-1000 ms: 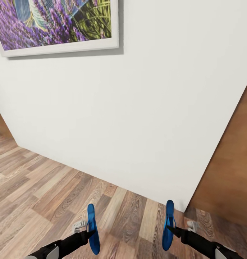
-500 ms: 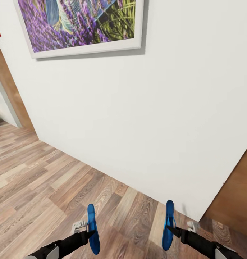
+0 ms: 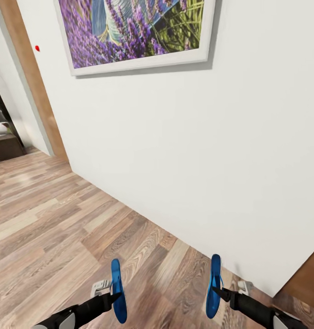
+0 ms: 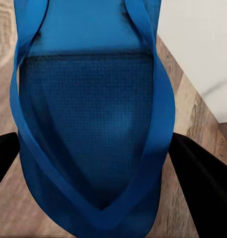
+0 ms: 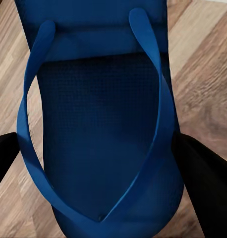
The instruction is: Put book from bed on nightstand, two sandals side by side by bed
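View swung left; left tool (image 3: 114, 294) grips sandal (image 3: 119, 291), right tool (image 3: 216, 292) grips second sandal (image 3: 214, 285).

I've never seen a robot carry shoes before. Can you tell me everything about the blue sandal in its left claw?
The left sandal is a flat, bright blue flip-flop with a finely dotted footbed and thin blue straps meeting in a V. It looks rubbery. The left gripper pinches it between black fingers, holding it on edge above the wood-plank floor, near a white wall.

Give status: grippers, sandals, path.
Left gripper shut on left sandal. Right gripper shut on right sandal. Both carried above wood floor. White wall close ahead.
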Motion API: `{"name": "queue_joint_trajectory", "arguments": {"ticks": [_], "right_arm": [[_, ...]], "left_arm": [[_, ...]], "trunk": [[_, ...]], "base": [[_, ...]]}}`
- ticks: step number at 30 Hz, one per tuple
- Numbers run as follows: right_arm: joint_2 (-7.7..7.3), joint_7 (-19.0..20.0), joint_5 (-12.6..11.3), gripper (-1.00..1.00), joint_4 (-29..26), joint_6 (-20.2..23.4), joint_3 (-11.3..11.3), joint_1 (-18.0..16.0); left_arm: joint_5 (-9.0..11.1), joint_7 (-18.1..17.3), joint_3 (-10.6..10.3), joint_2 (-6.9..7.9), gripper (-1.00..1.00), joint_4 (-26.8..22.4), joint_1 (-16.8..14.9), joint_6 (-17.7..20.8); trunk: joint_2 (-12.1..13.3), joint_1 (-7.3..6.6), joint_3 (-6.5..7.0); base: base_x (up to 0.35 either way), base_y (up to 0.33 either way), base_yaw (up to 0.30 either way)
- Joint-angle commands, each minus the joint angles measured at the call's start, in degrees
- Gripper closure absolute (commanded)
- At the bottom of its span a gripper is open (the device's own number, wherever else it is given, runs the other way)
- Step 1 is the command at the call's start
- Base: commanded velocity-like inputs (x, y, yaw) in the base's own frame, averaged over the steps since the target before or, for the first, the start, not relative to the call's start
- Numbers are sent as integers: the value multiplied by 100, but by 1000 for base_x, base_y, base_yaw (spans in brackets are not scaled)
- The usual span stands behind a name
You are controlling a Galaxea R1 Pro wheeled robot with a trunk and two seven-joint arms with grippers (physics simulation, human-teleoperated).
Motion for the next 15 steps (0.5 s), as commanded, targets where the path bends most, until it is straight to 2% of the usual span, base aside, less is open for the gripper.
{"name": "queue_joint_trajectory", "arguments": {"ticks": [1,15], "right_arm": [[-1,13,-3,100,5,-36,6,-1],[1,10,-3,100,6,-36,6,0]], "left_arm": [[-29,-21,45,-3,100,9,-5,-12],[-29,-21,45,-9,100,9,-5,-12]], "trunk": [[-2,-1,-5],[-2,-1,-5]], "base": [[0,0,259],[0,0,259]]}}
